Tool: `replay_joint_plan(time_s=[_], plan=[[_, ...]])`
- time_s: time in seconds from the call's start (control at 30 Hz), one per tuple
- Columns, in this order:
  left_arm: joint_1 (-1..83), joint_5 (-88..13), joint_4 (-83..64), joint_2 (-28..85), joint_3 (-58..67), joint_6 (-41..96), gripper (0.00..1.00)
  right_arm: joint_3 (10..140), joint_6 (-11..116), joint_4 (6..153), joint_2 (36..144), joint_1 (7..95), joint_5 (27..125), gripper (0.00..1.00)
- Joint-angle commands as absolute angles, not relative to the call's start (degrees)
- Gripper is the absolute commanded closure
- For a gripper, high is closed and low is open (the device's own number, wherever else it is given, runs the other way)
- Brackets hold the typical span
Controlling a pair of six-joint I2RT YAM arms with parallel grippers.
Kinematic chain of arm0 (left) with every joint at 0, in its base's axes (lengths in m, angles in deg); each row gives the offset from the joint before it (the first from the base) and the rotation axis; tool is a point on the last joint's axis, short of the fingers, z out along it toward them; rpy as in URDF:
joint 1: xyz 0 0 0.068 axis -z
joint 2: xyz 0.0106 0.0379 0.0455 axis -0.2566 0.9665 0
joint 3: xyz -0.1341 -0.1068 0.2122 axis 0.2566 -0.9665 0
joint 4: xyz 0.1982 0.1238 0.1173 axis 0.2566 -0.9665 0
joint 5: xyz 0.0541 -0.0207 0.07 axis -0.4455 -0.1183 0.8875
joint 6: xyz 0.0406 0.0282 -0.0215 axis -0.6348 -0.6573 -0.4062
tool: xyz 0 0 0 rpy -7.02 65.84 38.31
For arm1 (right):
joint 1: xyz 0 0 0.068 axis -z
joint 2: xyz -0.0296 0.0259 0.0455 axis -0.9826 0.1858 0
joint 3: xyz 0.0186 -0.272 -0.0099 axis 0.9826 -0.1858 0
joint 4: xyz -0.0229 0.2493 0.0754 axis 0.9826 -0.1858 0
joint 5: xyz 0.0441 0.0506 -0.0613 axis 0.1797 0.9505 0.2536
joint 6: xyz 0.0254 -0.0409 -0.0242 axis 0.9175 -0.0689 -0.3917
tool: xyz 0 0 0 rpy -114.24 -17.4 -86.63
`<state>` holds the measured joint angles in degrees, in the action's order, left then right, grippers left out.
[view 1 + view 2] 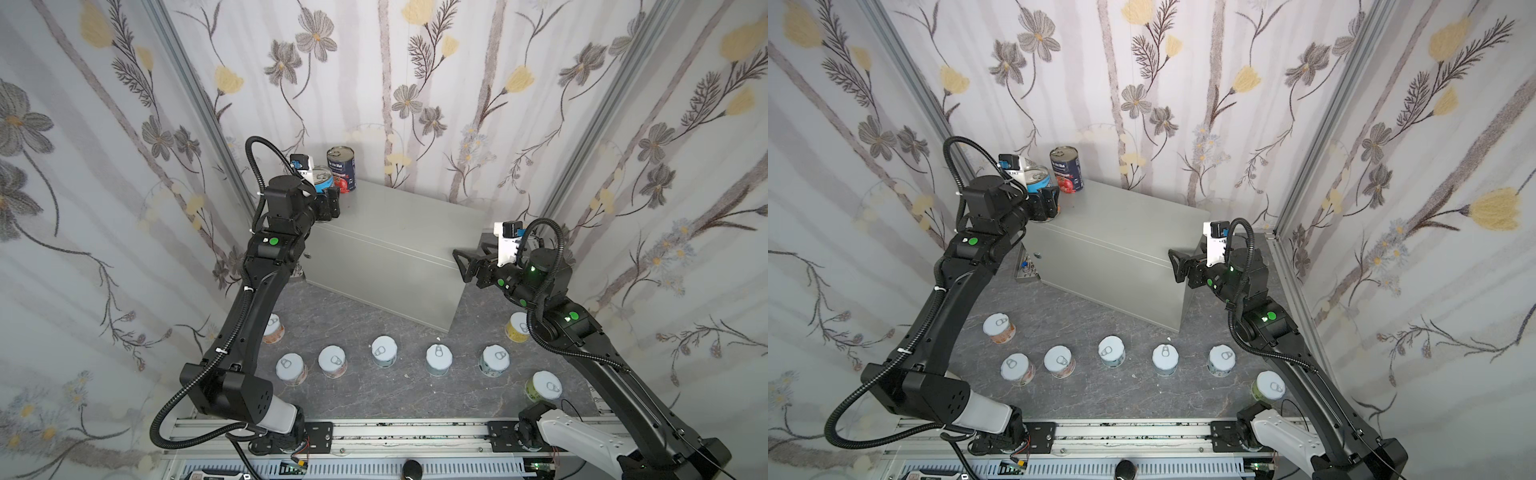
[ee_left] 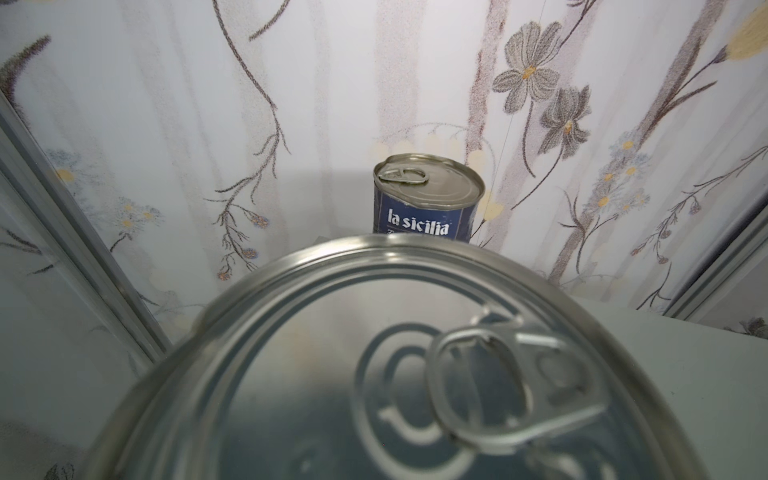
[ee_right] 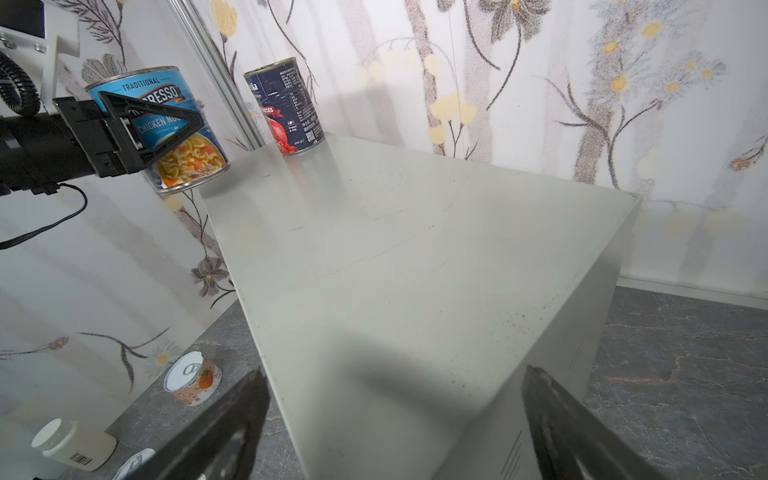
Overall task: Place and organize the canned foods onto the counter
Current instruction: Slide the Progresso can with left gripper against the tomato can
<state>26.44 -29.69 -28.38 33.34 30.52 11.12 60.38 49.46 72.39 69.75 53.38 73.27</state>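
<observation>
My left gripper [image 1: 329, 203] [image 1: 1047, 203] is shut on a tall blue-labelled soup can [image 1: 323, 178] [image 3: 187, 158], holding it slightly tilted at the far left corner of the light-grey counter [image 1: 395, 232] [image 3: 395, 249]. Its steel lid [image 2: 374, 374] fills the lower half of the left wrist view and hides the fingers there. A tall navy-red can [image 1: 341, 168] [image 2: 428, 199] [image 3: 286, 108] stands upright on the counter just behind it. My right gripper [image 1: 460, 266] [image 3: 395, 370] hangs open over the counter's right end with nothing between its fingers.
Several short pull-tab cans [image 1: 384, 350] [image 1: 1165, 359] stand in a curved row on the dark marbled floor in front of the counter. A white pill bottle [image 3: 70, 444] stands on the floor left of the counter. Flowered walls close in on three sides.
</observation>
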Motion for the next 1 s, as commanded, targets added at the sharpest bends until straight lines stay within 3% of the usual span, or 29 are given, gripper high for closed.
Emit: replay_joint_plan(time_s=[0.0, 0.97], plan=[[26.38, -30.07, -20.71, 35.03, 33.35, 12.30, 0.25, 60.56, 49.31, 76.38, 70.89, 53.31, 73.76, 0.04], [25.97, -23.09, -20.60, 42.97, 38.77, 9.66, 0.26, 62.76, 47.69, 75.17, 75.33, 53.39, 73.58, 0.04]])
